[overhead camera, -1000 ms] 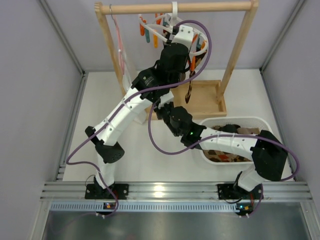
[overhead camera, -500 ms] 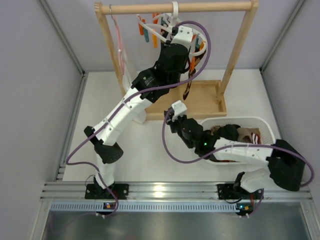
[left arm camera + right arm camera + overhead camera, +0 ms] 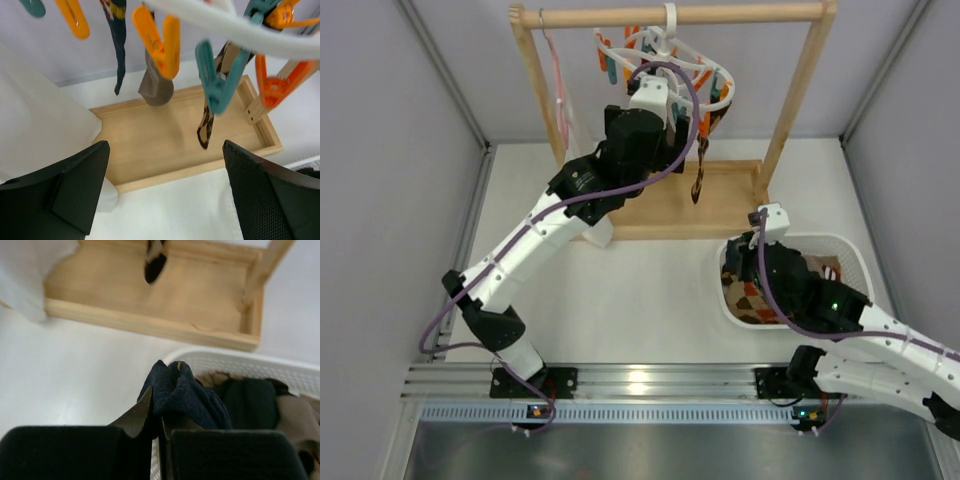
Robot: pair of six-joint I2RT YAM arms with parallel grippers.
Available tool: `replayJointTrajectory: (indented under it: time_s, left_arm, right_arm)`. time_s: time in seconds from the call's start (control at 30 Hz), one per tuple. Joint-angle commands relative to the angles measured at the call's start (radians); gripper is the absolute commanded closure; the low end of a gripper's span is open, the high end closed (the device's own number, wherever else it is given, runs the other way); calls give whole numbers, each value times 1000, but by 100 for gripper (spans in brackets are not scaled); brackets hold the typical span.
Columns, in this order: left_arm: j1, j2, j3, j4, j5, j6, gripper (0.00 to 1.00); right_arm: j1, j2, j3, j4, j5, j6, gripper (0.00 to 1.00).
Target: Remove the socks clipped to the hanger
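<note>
**Three socks on the hanger, a fourth in the right pincer**

The hanger (image 3: 235, 22), a white plastic loop, hangs above and just ahead of the left pincer (image 3: 165, 150), with orange and teal pegs dangling from it. Three socks are clipped there. A dark blue sock (image 3: 119, 50) is up to the pincer's left and a taupe-brown sock (image 3: 156, 87) is straight ahead. A diamond-patterned sock (image 3: 206, 122) is to the right of that, its toe hanging lowest. The left pincer stands wide, with nothing between its black fingers, below the pegs and touching none of them. Beyond it lies the rack's wooden tray (image 3: 160, 145), and a white cloth (image 3: 35, 120) fills the space to its left.

The right pincer (image 3: 159, 415) is clamped on a fold of navy sock (image 3: 187, 395). The rim of a white basket (image 3: 235, 356) passes under it. Inside the basket, to the pincer's right, lie a black sock (image 3: 250, 400) and a taupe one. The white desk (image 3: 75, 370) spreads to the pincer's left, and the tray lies ahead.
</note>
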Motion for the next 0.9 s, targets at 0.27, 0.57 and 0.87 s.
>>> replayJointTrajectory:
  time_s: [0.27, 0.57, 0.87]
  left_arm:
    - [-1, -445, -512, 26, 63, -215, 2]
    - [-1, -723, -728, 20, 83, -166, 2]
    - [-1, -890, -846, 20, 151, -95, 2]
  right_arm:
    - [-248, 173, 13, -245, -119, 110, 100]
    - [-392, 330, -219, 140, -460, 149, 99]
    - [-429, 152, -159, 4, -352, 160, 27]
